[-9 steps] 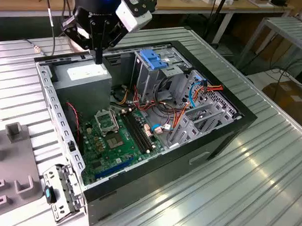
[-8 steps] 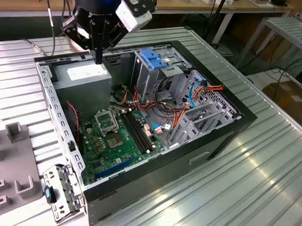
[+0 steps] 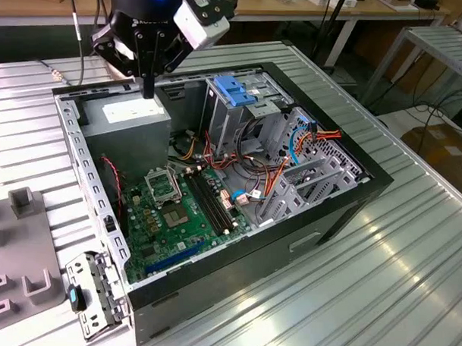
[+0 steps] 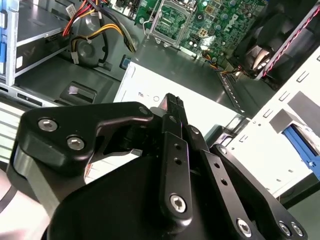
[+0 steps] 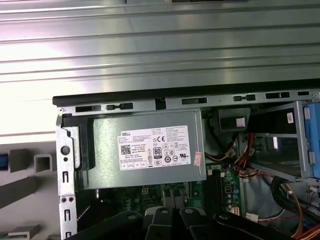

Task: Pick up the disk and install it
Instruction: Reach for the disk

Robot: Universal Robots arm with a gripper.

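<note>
The disk is out of view. My gripper point(image 3: 148, 88) hangs over the back corner of the open computer case point(image 3: 352, 185), at the exterior view's left. Its black fingers point(image 4: 173, 102) are shut together with nothing between them. They point down just above the large grey metal box with a white sticker point(image 3: 127, 115), which also appears in the first wrist view point(image 5: 150, 150). I cannot tell whether the tips touch the box. The blue plastic latch on its grey metal cage point(image 3: 235, 93) stands inside the case, toward the exterior view's right of the gripper.
The green motherboard point(image 3: 176, 209) lies on the case floor, with red, orange and yellow cables point(image 3: 269, 182) beside the cage. A grey fixture block point(image 3: 21, 204) and a loose metal bracket point(image 3: 90, 293) sit outside the case on the ribbed metal table point(image 3: 394, 270).
</note>
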